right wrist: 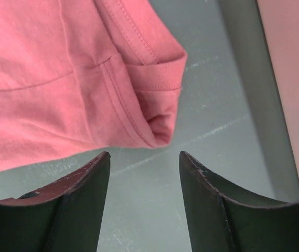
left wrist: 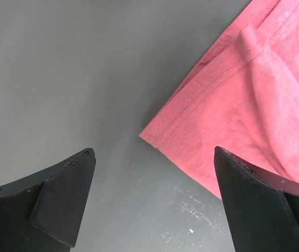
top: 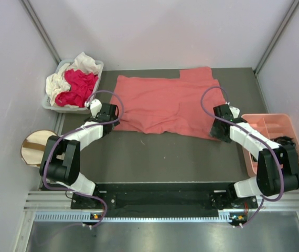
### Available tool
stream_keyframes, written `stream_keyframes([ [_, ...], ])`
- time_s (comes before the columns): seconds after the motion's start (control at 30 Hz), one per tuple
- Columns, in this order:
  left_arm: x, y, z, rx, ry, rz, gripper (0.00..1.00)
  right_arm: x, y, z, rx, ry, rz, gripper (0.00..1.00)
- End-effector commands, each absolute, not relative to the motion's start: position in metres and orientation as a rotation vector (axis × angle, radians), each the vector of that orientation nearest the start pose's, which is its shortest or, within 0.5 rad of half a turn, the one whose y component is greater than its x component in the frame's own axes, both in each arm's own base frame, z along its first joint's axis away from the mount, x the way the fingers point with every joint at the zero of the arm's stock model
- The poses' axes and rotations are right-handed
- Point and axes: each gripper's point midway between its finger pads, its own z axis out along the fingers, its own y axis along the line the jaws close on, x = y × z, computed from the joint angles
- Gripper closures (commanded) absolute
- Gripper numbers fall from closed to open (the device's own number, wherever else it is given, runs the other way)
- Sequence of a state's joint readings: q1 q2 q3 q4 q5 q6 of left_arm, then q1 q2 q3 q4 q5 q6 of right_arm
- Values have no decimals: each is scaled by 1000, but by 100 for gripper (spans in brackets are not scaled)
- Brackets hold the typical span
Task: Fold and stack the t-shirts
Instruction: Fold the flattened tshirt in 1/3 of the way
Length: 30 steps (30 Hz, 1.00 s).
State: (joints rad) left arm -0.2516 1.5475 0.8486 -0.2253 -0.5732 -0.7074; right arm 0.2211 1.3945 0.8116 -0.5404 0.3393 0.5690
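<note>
The salmon-pink shirt (top: 165, 105) lies spread across the far middle of the dark table (top: 165, 157), its right part reaching a little farther back than its left. We see both arms bent inward to its near corners. The left gripper (left wrist: 153, 157) hangs over the near-left corner with its jaws spread wide and nothing between them but bare table and the stitched hem tip. The right gripper (right wrist: 144, 157) sits at the near-right corner, where the cloth is doubled over on itself; its jaws stand apart more narrowly and grip nothing. Whether either finger touches the table we cannot tell from these views.

At far left, a grey bin (top: 98, 68) holds a magenta-red shirt (top: 76, 86) and a cream-white shirt (top: 86, 63), both crumpled. A pink compartment tray (top: 291, 123) sits on the right (beside the right arm).
</note>
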Motion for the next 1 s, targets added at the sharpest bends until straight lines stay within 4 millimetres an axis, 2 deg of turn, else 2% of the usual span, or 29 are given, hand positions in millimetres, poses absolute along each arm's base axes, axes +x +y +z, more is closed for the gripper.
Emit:
stream_keyframes([
  [0.0,368,-18,59,-742,2175,249,1,306,20,57,562,2481,-186,45],
  [0.27,366,-16,58,-746,2178,263,1,311,14,44,587,2502,-205,47],
  [0.53,366,-16,58,-745,2176,266,1,320,9,41,591,2500,-218,50],
  [0.73,365,-15,57,-743,2180,276,1,330,11,37,579,2510,-219,56],
  [0.83,364,-14,56,-744,2180,279,1,332,11,34,571,2517,-224,64],
  [0.87,365,-14,56,-746,2179,281,1,333,12,34,570,2520,-221,72],
  [0.93,364,-13,55,-744,2182,284,1,334,12,34,570,2523,-220,83],
  [0.97,364,-13,55,-744,2182,284,1,334,12,33,568,2525,-220,95],
])
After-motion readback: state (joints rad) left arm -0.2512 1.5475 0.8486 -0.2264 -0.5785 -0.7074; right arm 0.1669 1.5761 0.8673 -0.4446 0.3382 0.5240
